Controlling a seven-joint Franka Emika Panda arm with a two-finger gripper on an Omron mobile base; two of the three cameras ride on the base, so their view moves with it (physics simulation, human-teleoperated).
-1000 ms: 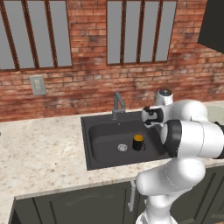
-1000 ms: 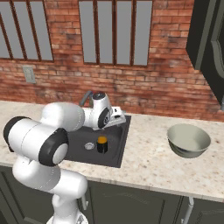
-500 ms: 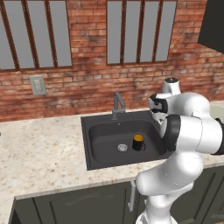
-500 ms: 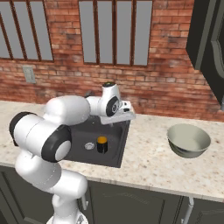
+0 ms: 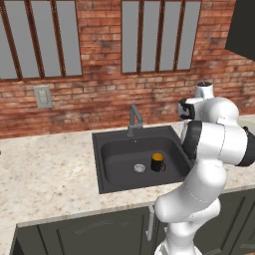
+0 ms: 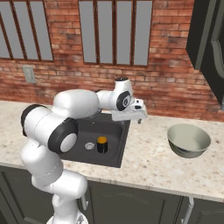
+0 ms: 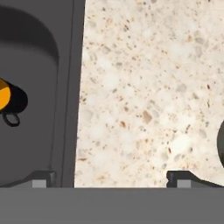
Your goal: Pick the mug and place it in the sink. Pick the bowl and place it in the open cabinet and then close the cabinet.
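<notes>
From the right base view I see the mug (image 6: pixel 102 144) standing upright on the floor of the sink (image 6: pixel 114 151), just beside the round silver drain (image 6: pixel 89 146), on the bowl's side of it. My gripper (image 6: pixel 139 117) hangs above the sink's rim nearest the bowl, over the speckled counter (image 6: pixel 144 162), holding nothing. The bowl (image 6: pixel 189 140) sits upright on that counter, well apart from the sink, below the open cabinet (image 6: pixel 209 41) at the upper edge of this view.

The left base view gives me what the right one hides: the grey faucet (image 5: pixel 133 118) at the back of the sink, against the brick wall (image 5: pixel 99 74), with the mug (image 5: pixel 157 162) in front of it. Here my own arm blocks the hand.

The hand view settles the fingers (image 7: pixel 189 179): the two tips stand wide apart, one over the sink's edge (image 7: pixel 70 109), the other over bare counter, nothing between them. The mug's (image 7: pixel 9 98) orange inside peeks in at the sink-side edge.
</notes>
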